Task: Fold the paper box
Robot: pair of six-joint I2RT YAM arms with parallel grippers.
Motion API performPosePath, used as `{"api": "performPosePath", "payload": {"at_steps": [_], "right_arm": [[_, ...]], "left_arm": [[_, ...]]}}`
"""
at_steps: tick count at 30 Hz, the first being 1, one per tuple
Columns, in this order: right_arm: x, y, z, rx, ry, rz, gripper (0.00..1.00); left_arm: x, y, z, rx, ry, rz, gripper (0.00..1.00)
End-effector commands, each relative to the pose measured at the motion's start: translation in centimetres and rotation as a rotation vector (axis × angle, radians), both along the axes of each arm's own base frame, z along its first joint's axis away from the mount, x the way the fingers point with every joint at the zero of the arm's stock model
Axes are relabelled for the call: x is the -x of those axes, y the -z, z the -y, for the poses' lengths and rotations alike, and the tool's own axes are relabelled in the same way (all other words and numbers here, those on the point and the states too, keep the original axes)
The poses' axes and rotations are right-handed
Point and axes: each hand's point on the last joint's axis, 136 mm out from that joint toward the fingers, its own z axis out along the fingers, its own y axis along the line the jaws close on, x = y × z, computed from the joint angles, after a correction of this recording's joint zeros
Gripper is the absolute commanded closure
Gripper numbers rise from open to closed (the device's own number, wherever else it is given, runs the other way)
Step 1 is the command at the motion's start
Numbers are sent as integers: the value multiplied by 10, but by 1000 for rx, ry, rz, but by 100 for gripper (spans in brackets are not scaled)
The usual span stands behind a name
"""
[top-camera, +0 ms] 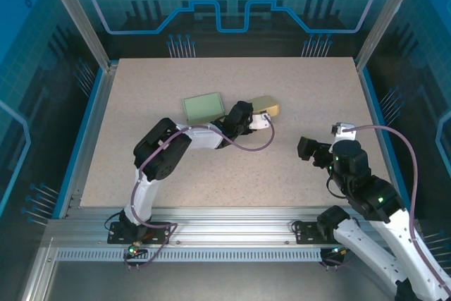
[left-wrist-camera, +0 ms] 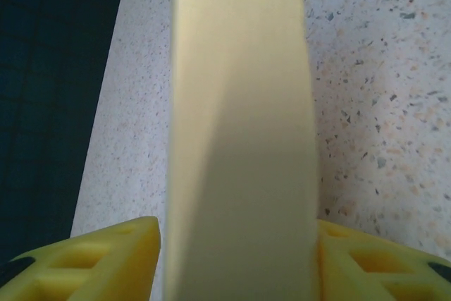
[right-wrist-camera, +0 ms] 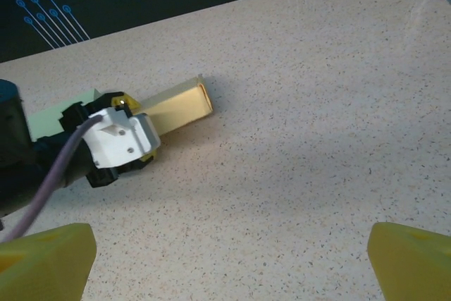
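Paper box (top-camera: 268, 106) lies mid tabletop (top-camera: 211, 181), toward the far edge, beside a green box (top-camera: 203, 107). Left gripper (top-camera: 258, 119) straddles the box end; pinching or loose, cannot tell. Right gripper (right-wrist-camera: 229, 259) spread wide, empty. Best: steady the box, fold slowly.

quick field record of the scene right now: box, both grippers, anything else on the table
paper box: folded into a tan tube, lying on the table
left gripper: fingers flank the box; clamped or not, unclear
right gripper: open, empty, apart from the box
green box: left of the tan box
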Motion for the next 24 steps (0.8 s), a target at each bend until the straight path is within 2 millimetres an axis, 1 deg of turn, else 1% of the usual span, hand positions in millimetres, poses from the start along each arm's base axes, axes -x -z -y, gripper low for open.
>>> {"api": "performPosePath", "payload": {"at_steps": [1,4,6,8,10,12,13,15,17,18,21,24], "right_arm": [[6,7,9,42,21,-25,0],[6,9,9,44,23,-32,0],[5,8,9,42,21,-22,0],[3,7,6,41,13,-13,0],[0,3,0,44,-24,6,0],[-3,-1,-3,50,-44,24,0],[-4,-1,-4,59,-49,30,0],[-6,-3,-4,77,-52,41,0],[-8,-5,-2,102,-50,53,0],[-10,-7,-2,109,-49,62,0],[-15,-7,2,141,-28,87,0],[-22,4,-1,184,-44,97,0]], "left_arm": [[-9,2,1,-35,10,38,23],[0,-1,0,-10,9,27,9],[8,-5,-2,5,8,22,1],[19,-11,-4,6,12,28,1],[35,-26,-2,21,23,58,1],[52,-47,-2,55,21,90,1],[60,-61,-4,84,12,106,1],[76,-79,-11,138,-23,122,1],[84,-96,-26,182,-90,147,1],[87,-106,-37,213,-141,170,1],[94,-133,-79,322,-324,233,1],[109,-152,-126,459,-488,277,1]]}}
